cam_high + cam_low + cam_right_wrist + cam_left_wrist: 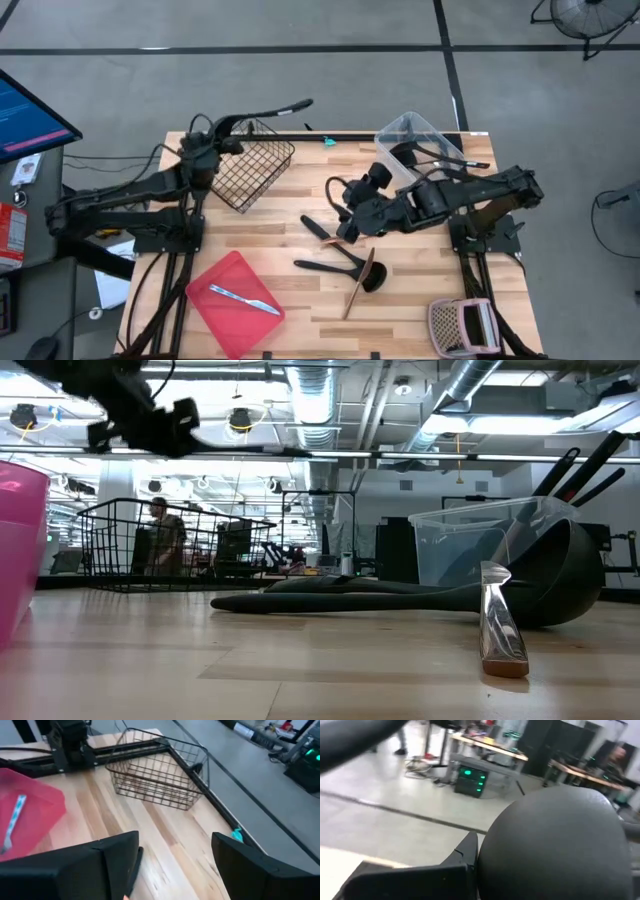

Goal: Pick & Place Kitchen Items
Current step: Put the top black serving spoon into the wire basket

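Black ladle (555,845) clamped in left jaws above wire basket (250,165), right jaws apart over table (420,300).

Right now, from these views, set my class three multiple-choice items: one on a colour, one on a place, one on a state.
1. The wire basket is: A black, B white, C green.
2. The silver knife lies: A in the basket, B on the red tray, C in the clear bin.
3. The right gripper's fingers are: A shut, B open and empty, C shut on a fork.

Key: A, its wires are dark; B, it rests on the tray; B, bare table shows between them.
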Available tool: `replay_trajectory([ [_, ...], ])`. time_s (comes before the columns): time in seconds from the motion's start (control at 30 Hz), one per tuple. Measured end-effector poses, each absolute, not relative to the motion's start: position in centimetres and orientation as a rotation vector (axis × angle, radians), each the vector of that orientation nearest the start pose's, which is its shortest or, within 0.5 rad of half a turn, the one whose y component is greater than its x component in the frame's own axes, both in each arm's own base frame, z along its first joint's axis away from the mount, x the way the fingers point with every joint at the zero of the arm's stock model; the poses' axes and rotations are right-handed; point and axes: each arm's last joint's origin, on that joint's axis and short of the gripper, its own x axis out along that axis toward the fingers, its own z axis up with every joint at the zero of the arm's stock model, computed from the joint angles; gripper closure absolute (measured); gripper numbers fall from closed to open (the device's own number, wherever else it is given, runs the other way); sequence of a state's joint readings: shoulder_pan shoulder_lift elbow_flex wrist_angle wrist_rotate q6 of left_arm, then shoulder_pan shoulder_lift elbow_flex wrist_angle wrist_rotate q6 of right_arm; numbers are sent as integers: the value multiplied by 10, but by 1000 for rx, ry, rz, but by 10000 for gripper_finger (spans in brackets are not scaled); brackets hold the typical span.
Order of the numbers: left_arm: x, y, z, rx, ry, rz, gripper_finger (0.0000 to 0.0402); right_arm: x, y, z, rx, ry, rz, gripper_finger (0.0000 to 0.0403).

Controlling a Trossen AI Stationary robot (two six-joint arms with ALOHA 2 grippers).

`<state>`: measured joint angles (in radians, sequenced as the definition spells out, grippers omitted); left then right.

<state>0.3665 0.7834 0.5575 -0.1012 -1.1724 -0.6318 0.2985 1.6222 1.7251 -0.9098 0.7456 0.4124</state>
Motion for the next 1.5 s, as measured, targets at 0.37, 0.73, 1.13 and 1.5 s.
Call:
replay_trajectory([
  [0.37,131,79,214,-393,-118,1595,359,329,84,382,-18,610,-546,155],
  [0.73,124,78,192,-333,-19,1616,359,329,84,382,-17,609,-546,155],
  [1.13,124,77,188,-282,61,1591,341,328,83,382,-22,617,-547,155],
  [1.5,124,77,188,-199,147,1581,295,327,83,381,-29,631,-545,155],
])
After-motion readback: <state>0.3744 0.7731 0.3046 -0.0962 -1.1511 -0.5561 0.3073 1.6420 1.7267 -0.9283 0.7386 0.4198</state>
